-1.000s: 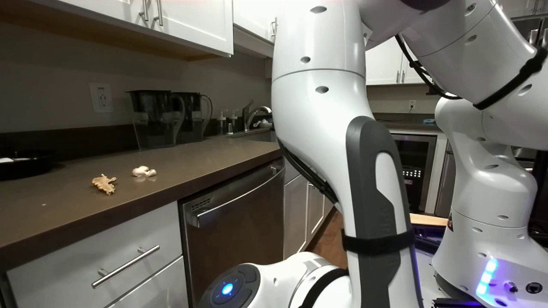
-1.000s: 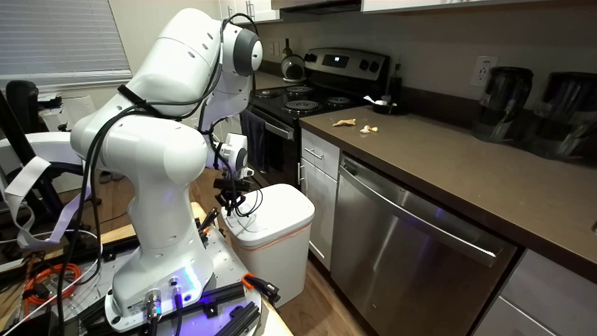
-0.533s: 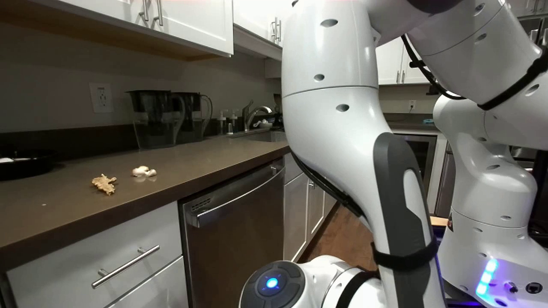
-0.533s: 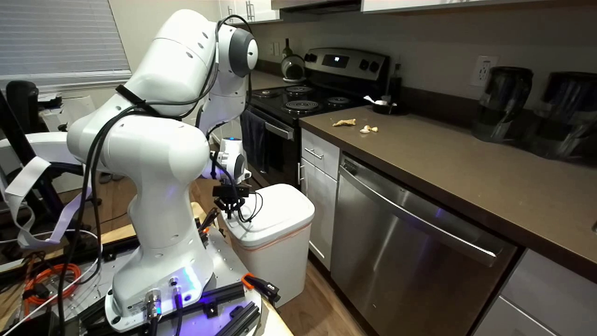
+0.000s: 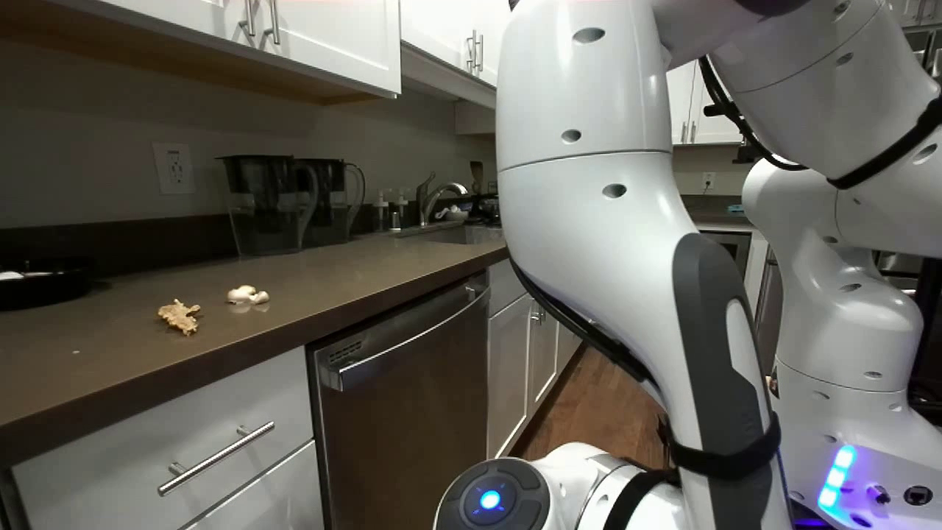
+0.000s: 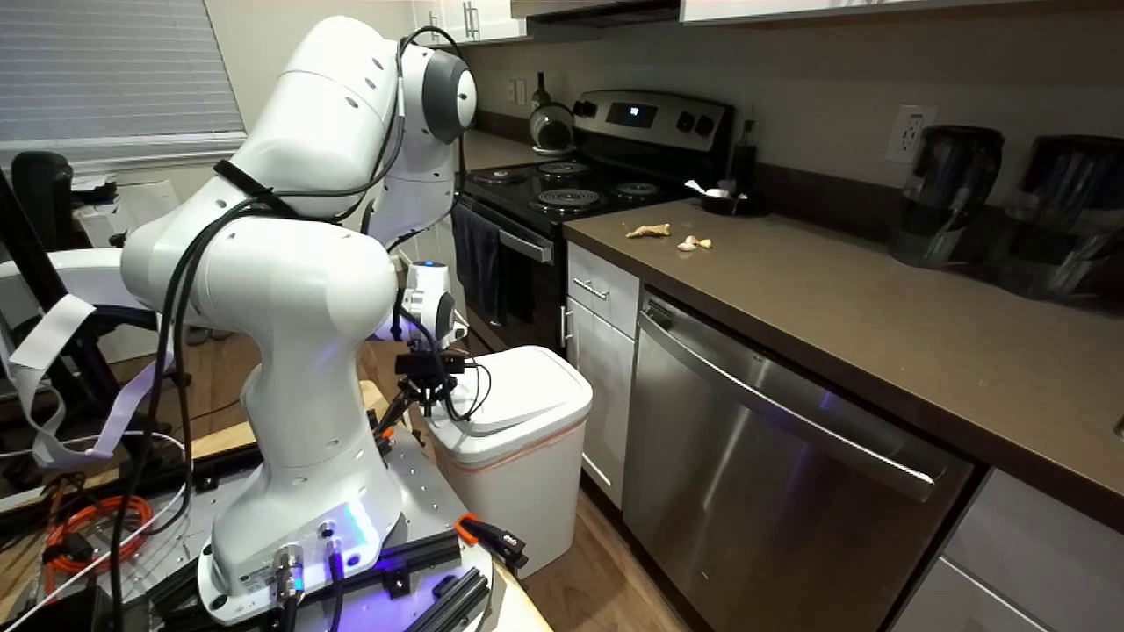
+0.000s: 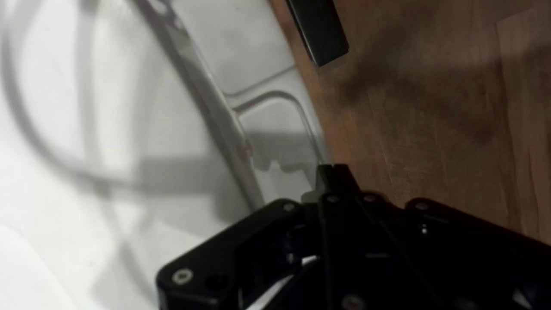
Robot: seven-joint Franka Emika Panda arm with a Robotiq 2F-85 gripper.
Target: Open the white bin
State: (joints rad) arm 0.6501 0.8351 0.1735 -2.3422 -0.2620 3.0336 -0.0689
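Observation:
The white bin (image 6: 527, 500) stands on the floor beside the robot's table, with its white lid (image 6: 536, 386) down. A pinkish bag edge shows under the lid's rim. My gripper (image 6: 428, 411) points down at the bin's edge on the robot's side. In the wrist view the gripper's fingertips (image 7: 332, 166) are together with nothing between them. They appear over the border between the bin's side and the floor. The lid (image 7: 56, 142) fills the left of the wrist view, and a rounded panel (image 7: 275, 116) shows on the bin's side. The bin and gripper are out of view in an exterior view.
The robot's table (image 6: 430, 483) stands close to the bin, with a black and orange clamp (image 6: 496, 537) on it. A dark bar (image 7: 320, 34) juts in at the top of the wrist view. A dishwasher (image 6: 755, 456) and counter (image 6: 834, 298) lie past the bin.
My gripper has barely moved and is still at the bin's near edge. It stays shut. The lid has not moved.

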